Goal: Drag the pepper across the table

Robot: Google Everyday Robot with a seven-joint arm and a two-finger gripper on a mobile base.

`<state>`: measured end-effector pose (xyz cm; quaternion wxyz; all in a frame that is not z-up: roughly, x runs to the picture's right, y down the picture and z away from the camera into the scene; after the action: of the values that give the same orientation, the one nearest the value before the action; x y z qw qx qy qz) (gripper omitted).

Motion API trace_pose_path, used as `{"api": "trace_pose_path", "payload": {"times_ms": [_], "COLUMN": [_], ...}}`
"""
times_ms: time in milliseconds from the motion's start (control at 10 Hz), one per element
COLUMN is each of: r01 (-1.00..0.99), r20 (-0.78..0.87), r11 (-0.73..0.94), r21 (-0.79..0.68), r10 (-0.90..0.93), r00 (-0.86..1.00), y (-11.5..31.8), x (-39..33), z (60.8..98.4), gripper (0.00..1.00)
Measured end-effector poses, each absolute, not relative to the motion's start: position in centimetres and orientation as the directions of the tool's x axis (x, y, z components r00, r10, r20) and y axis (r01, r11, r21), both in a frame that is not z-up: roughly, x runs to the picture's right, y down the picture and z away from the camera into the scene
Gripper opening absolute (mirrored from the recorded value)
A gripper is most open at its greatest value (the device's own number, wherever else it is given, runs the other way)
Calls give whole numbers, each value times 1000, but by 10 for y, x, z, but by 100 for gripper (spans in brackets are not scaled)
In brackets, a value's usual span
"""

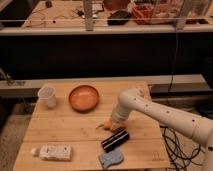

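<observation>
An orange pepper (108,125) with a green stem lies on the wooden table (65,130), a little right of the middle. My gripper (116,124) hangs down from the white arm (165,116) that comes in from the right, and sits right over the pepper's middle, hiding part of it. The pepper lies just behind a black can (115,140).
An orange bowl (83,97) and a white cup (47,96) stand at the back left. A white bottle (54,151) lies at the front left. A blue cloth (111,159) lies at the front edge. A shelf with clutter is behind the table.
</observation>
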<state>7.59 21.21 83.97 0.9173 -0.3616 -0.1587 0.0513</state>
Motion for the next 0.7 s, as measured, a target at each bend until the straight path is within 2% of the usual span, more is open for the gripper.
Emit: {"api": "trace_pose_path", "payload": {"times_ms": [200,700], "r01": [-7,-111], "r20": [236,189], "r11": [745,772], "r21": [-668,-626], "r10": [220,288], "r00": [946,939], "y": [213,228], "x": [96,148], "z": [838,807], "gripper": [0,0]}}
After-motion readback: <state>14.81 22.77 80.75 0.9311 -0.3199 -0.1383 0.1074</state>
